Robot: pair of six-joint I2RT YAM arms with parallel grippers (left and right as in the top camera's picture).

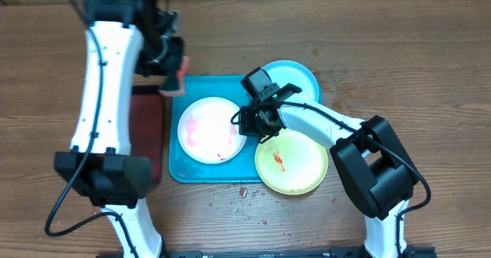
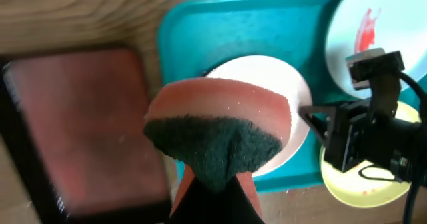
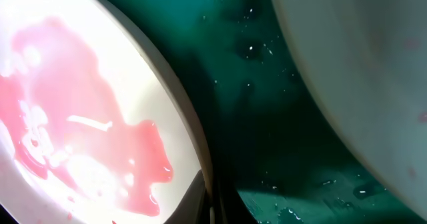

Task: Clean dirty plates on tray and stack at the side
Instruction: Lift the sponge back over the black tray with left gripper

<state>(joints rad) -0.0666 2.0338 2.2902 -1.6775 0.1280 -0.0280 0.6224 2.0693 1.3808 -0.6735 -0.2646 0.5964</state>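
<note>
The white plate (image 1: 207,131) with red smears lies on the teal tray (image 1: 219,85). My right gripper (image 1: 244,124) is shut on its right rim, and in the right wrist view the rim (image 3: 193,144) runs down between the fingers (image 3: 212,201). The blue-rimmed plate (image 1: 299,80) sits at the tray's back right corner. The green-rimmed plate (image 1: 295,166), with a red smear, overlaps the tray's front right corner. My left gripper (image 1: 175,80) is shut on a red and green sponge (image 2: 220,127), held above the tray's left edge. The white plate (image 2: 280,81) shows behind the sponge.
A black tray with a red inside (image 1: 146,127) lies left of the teal tray and also shows in the left wrist view (image 2: 80,124). Small red crumbs (image 1: 242,190) lie on the wooden table in front of the tray.
</note>
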